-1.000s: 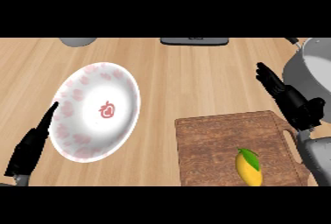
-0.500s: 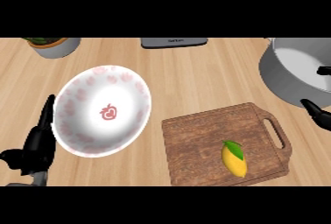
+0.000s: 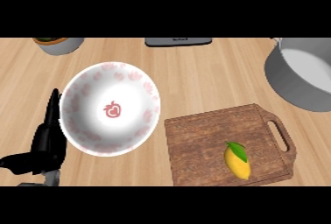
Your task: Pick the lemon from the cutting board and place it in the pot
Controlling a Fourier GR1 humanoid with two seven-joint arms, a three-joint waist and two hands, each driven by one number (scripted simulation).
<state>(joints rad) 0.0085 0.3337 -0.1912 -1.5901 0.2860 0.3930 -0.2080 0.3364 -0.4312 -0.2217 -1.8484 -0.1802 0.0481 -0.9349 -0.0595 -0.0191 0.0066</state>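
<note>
Lemon [image 3: 238,160] is seen lying on the cutting board [image 3: 207,140], lower right of the frame, near the board's lower edge, green leaf toward the upper side. Nothing is touching it.

Pot [image 3: 304,72] is found at the upper right edge, partly cut off by the frame, well apart from the lemon, with bare wood between its wall and the board's handle end.

Left hand [image 3: 44,146] is noted at the lower left, just beside the rim of the strawberry plate [image 3: 110,109]. Its fingers are held straight, pointing up the frame, thumb out to the left; nothing is held.

Right hand: not seen in this view, so its fingers cannot be judged.

Change since a second ago: the right hand was then in view at the right edge above the board; half a second ago only a trace was left near the pot, and now it is gone. The whole scene has slid across the view, so that the board sits more centrally and more of the pot is shown. The lemon's place on the board is unchanged.

Judgement: the pick has not been started. The view appears to have been re-aimed; a reach by the right hand down to the lemon is still wanted.

A grey plant pot and a dark flat object [image 3: 178,41] are noted along the top edge.
</note>
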